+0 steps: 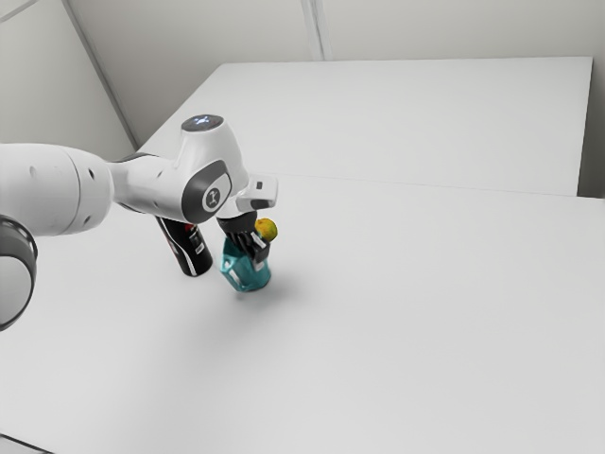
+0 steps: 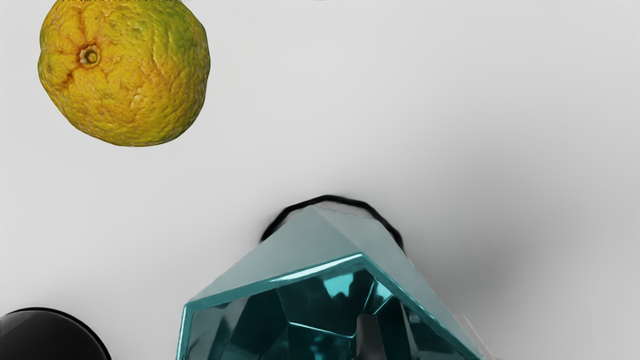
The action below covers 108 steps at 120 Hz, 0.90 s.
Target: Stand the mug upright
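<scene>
Probably light, hard and slippery, the mug (image 1: 248, 275), mouth up at the gripper's (image 1: 256, 250) 6 o'clock in the exterior view, is best held by its rim (image 2: 320, 267), but I can't tell if the jaws pinch it.

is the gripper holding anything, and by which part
It can't be told: the gripper is at the rim of the teal mug, but whether it grips there is unclear.
</scene>
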Motion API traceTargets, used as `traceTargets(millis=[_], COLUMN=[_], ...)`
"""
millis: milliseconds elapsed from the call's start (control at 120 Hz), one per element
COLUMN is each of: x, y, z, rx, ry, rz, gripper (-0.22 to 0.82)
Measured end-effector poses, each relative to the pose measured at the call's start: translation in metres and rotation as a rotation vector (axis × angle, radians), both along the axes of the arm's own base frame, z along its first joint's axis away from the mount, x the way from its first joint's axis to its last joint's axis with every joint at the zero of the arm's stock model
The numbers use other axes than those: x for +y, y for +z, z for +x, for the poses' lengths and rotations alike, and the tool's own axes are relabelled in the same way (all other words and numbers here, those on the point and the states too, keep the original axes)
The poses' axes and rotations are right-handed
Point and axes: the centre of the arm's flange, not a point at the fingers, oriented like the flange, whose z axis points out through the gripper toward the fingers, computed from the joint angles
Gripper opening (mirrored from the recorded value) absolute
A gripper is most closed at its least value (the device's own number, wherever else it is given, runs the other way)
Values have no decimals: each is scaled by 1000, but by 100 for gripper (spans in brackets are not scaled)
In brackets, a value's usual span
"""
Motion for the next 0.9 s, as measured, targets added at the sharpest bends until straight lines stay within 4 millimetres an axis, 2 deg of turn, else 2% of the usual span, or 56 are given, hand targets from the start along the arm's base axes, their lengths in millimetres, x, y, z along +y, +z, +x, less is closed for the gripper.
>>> traceTargets(millis=[175, 342, 608, 708, 783, 850, 900], x=[1, 0, -3, -8, -13, -17, -14], y=[7, 31, 103, 146, 178, 195, 203], z=[0, -1, -8, 6, 27, 46, 50], rx=[-13, -51, -138, -175, -176, -140, -101], ry=[1, 0, -7, -7, 1, 17, 38], rz=[-4, -14, -38, -48, -52, -51, -54], gripper=[23, 31, 40, 48, 52, 54, 55])
